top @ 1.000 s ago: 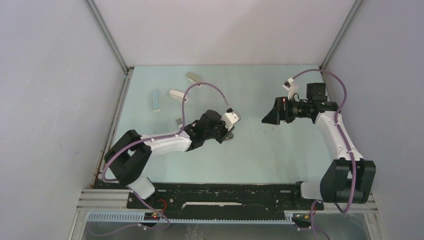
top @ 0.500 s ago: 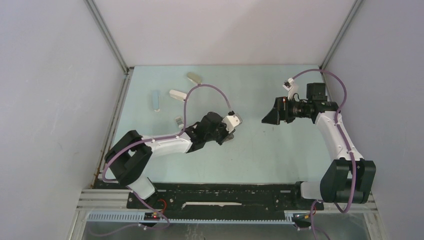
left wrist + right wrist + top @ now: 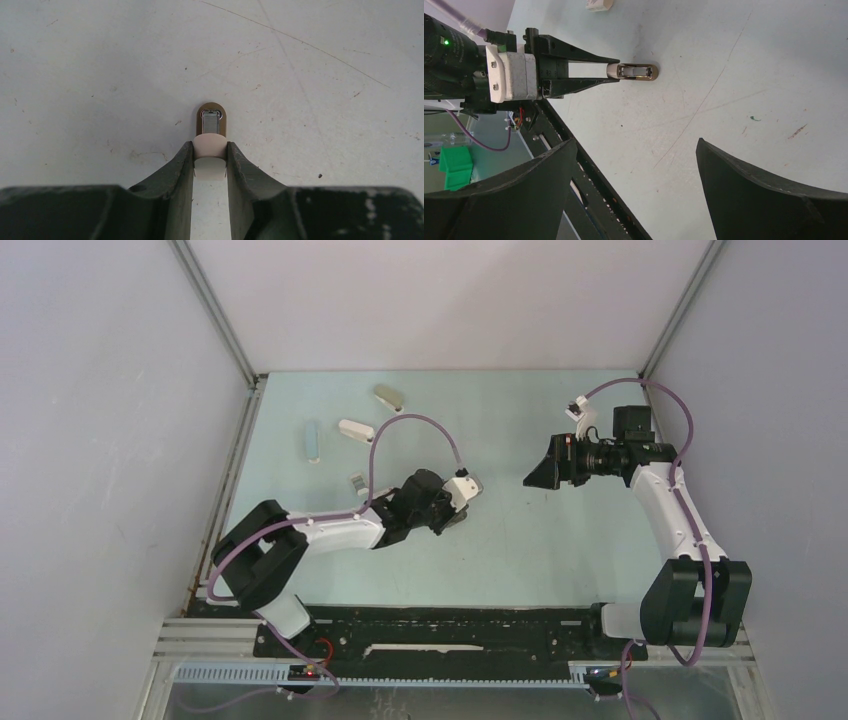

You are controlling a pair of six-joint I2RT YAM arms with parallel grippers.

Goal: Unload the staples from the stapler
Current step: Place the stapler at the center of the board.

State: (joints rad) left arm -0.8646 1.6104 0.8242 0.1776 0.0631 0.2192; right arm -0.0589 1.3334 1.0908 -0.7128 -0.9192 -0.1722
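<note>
Back toward its base a little has come my left hand [image 3: 210, 146], low over the counter [image 3: 540, 550], squeezed narrow on the white stapler [image 3: 209, 172]. Right of the stapler, my right hand [image 3: 530, 478] hangs with its fingers wide apart. Silver staples [image 3: 211, 121] sit inside the stapler's brown tip.

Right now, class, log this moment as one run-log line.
left gripper: shut on stapler | right gripper: open, empty | stapler: front end sticking out
</note>
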